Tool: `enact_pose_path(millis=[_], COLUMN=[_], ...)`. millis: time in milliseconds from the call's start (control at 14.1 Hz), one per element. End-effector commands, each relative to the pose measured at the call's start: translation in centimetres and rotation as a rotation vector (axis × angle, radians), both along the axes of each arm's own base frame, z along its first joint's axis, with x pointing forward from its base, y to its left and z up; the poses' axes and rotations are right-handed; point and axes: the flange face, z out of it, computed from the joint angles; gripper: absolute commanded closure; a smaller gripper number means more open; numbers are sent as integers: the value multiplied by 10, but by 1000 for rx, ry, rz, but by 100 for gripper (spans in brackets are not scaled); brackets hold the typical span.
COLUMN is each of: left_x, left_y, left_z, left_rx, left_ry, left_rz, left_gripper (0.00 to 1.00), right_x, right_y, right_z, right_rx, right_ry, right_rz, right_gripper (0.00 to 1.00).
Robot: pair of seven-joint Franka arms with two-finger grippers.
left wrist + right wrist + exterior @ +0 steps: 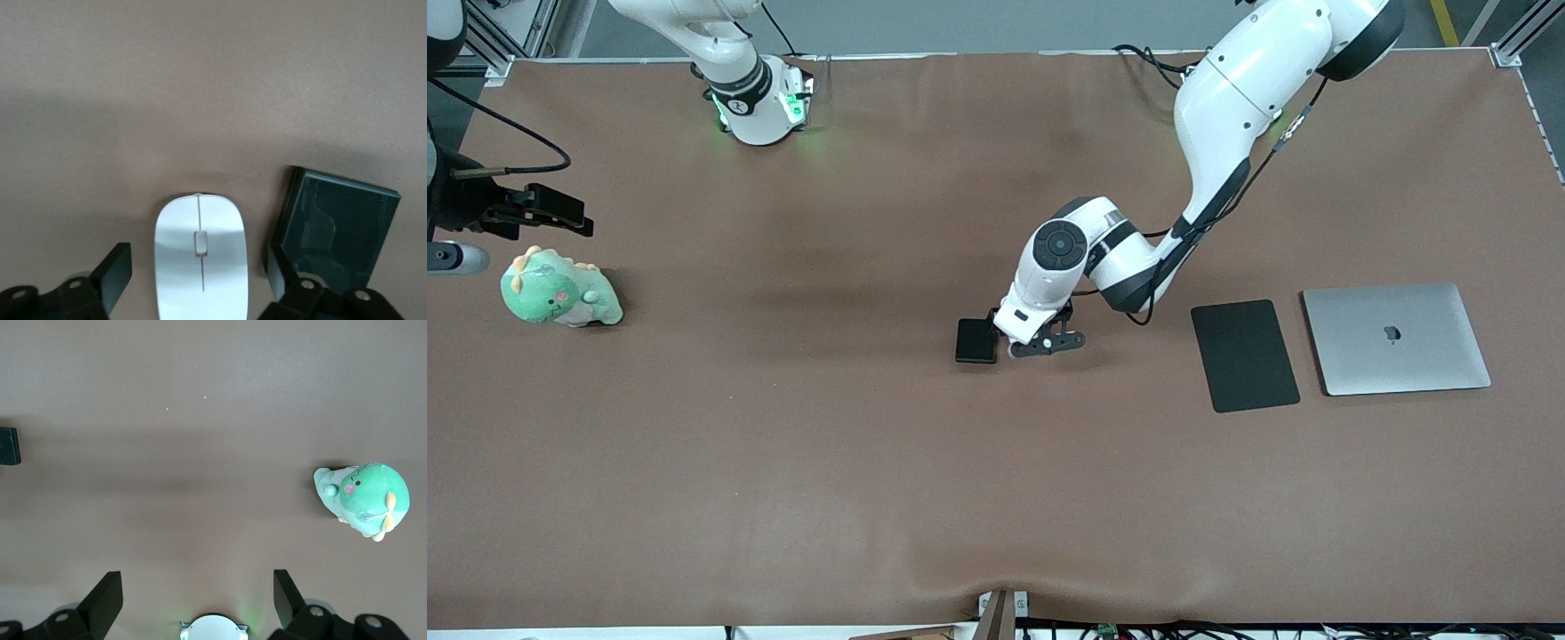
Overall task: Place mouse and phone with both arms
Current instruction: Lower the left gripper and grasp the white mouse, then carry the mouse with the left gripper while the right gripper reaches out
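Left gripper (193, 277), wide open round the mouse (201, 257), should squeeze gently; phone (337, 223) at its 3 o'clock. Right gripper (193, 600) waits, open.

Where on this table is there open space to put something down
Widest bare stretch: the brown table nearest the front camera, below everything. Also open: between the plush dinosaur and the phone. Crowded: the left pincer, open around the mouse beside the phone, and the mouse pad beside the laptop. The right pincer waits, open, over bare table.
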Motion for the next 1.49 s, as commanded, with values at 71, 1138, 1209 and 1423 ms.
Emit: enact_pose_path(millis=[71,1138,1209,1423], left_x=[-3,57,63,76], left_y=[-12,99,119,192], left_z=[-13,109,121,135], left_rx=[21,185,192,212], left_ry=[-32,-134,-145,-132], left_rz=[-6,-137,-147,-191], left_gripper=[14,91,91,90], right_x=[5,28,34,40], right_y=[-5,11,14,37], right_z=[9,-40,-58,-78], right_rx=[-6,21,24,20], right_ry=[-10,68,103,141], right_rz=[2,67,74,100], right_gripper=[0,0,0,0])
